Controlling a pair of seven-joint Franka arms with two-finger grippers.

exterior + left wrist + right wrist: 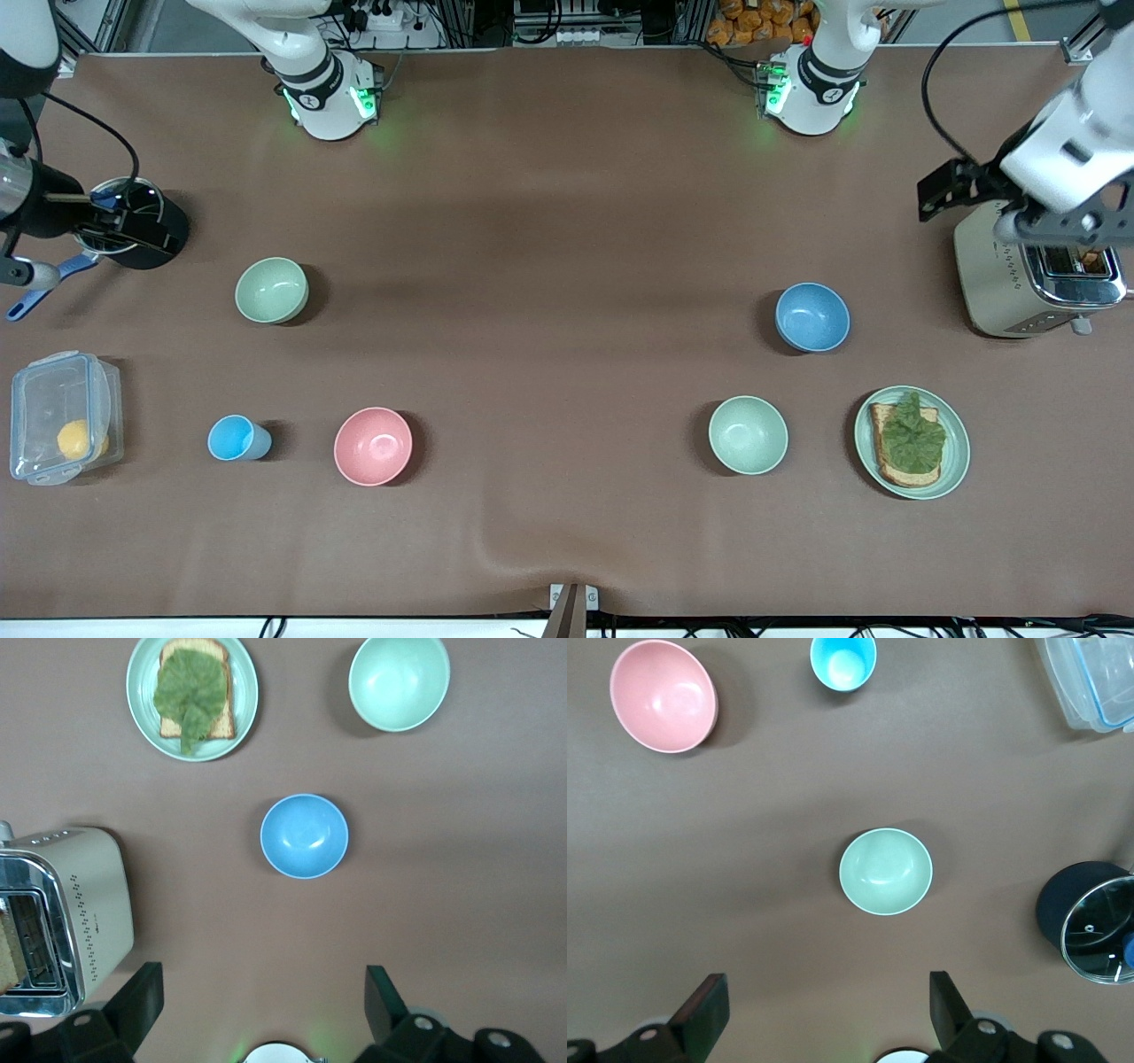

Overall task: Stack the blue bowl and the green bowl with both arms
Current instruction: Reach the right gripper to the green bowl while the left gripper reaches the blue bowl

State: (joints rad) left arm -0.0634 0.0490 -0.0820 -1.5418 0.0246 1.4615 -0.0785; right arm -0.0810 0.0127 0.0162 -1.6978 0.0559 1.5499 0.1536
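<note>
The blue bowl [812, 316] sits right of frame centre, the green bowl [271, 290] left. Left gripper [261, 1001] and right gripper [828, 1005] hang open-jawed above, empty.

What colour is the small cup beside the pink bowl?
Light blue cup; clearest in the front view.

The blue bowl [812, 316] sits upright on the bench [567, 221] toward the left arm's end, round, matte sky-blue, plain and empty, mouth open to the ceiling. The green bowl [271, 290] stands upright too, well apart from it toward the right arm's end, a pale sage-green with a slightly yellowish cast, same size, also empty. Both rest flat on the brown surface, neither stacked nor touching anything, and both lie about equally far from the front camera
</note>
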